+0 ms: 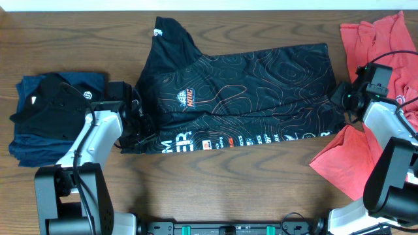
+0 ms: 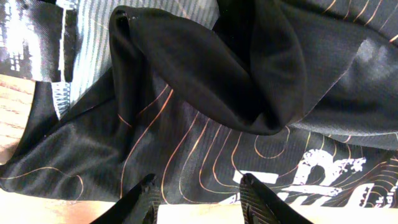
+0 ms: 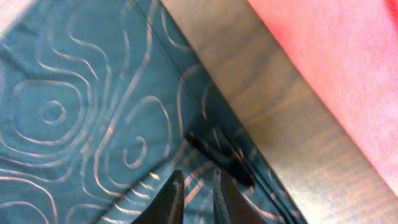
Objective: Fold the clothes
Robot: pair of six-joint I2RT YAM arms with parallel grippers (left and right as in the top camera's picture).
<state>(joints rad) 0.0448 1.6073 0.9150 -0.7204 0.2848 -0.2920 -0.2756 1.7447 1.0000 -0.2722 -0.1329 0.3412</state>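
Overhead view: black shirt (image 1: 241,85) lies spread flat, coral tees (image 1: 375,36) just right of it. Left gripper (image 2: 202,196) at its left hem, jaws apart, holding nothing. Right gripper (image 3: 194,193) over its right edge, nearly closed, can't tell if it's pinching fabric.

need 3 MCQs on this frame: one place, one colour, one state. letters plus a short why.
1. Relative to the black shirt, the navy pile lies:
A) to its right
B) to its left
C) on top of it

2. The right-hand garments are:
A) green
B) white
C) coral-red

3. The left pincer is:
A) open
B) shut on a red garment
C) out of view

Key:
1 B, the overhead view shows the pile at the table's left end, beside the shirt.
2 C, both loose pieces there are coral-red.
3 A, the left wrist view shows its fingers apart at the shirt's printed edge.
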